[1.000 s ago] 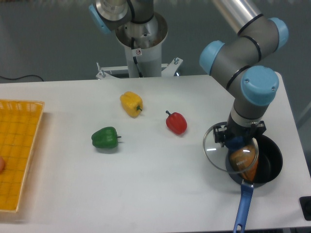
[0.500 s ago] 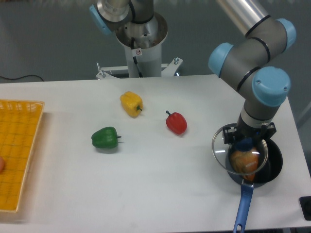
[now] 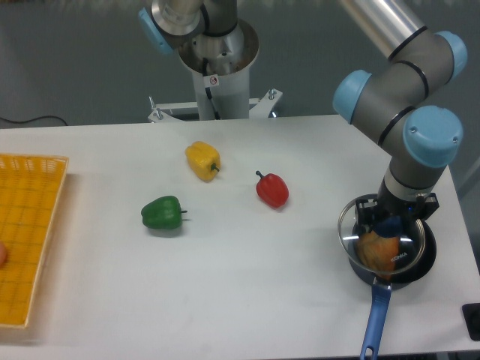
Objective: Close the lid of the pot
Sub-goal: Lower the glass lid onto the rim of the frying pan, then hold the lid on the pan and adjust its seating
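White table w/ grey wall behind; the pot [image 3: 420, 259] sits at the near right corner, blue handle pointing toward the front edge. The lid [image 3: 381, 236] hangs over it, held by its knob in the gripper [image 3: 390, 223], jaws about half open and clamped on the knob. The lid looks shifted a bit left of the pot's rim and maybe slightly tilted, not yet seated. An orange item [image 3: 379, 251] lies inside the pot under the glass. Risks, as I judge them: if the lid drops while off-centre, its rim could catch on the pot's left edge and sit crooked, or slide off onto the table. If the orange item stands taller than the rim, the lid may rock on it. Pushing down hard could nudge the pot, which is near the table edge. Further out: red pepper [image 3: 272, 189], yellow pepper [image 3: 203, 160], green pepper [image 3: 163, 213], and a yellow basket [image 3: 30, 225] at far left, all well apart from the pot.
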`<state>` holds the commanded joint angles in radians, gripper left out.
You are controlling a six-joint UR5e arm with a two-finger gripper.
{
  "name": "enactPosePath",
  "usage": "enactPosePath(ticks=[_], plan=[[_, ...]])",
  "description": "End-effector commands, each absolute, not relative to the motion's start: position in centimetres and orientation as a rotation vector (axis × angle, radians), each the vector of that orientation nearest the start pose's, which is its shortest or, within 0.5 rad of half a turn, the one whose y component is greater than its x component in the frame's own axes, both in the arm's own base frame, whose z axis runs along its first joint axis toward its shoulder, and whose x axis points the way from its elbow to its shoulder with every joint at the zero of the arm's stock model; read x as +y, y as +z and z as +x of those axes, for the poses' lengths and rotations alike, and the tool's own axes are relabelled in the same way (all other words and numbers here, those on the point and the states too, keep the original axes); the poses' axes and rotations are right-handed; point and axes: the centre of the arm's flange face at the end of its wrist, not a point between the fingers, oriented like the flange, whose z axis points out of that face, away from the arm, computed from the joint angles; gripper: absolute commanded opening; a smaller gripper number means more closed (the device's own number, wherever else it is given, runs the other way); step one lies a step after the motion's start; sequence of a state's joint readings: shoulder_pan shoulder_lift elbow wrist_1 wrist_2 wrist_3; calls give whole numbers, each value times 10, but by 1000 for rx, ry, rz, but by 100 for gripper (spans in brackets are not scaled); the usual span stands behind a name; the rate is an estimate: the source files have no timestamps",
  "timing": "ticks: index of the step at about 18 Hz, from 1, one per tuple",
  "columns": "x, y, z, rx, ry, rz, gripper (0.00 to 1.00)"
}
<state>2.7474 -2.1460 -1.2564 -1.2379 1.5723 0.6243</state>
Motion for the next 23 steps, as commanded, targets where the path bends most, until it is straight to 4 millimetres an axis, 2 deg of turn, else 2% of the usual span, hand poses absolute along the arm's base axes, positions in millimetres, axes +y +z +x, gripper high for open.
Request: enactPosePath(ticks=[12, 23], plan=[[391, 314, -632, -813, 113, -2980, 56], [391, 306, -638, -807, 121, -2978, 56]])
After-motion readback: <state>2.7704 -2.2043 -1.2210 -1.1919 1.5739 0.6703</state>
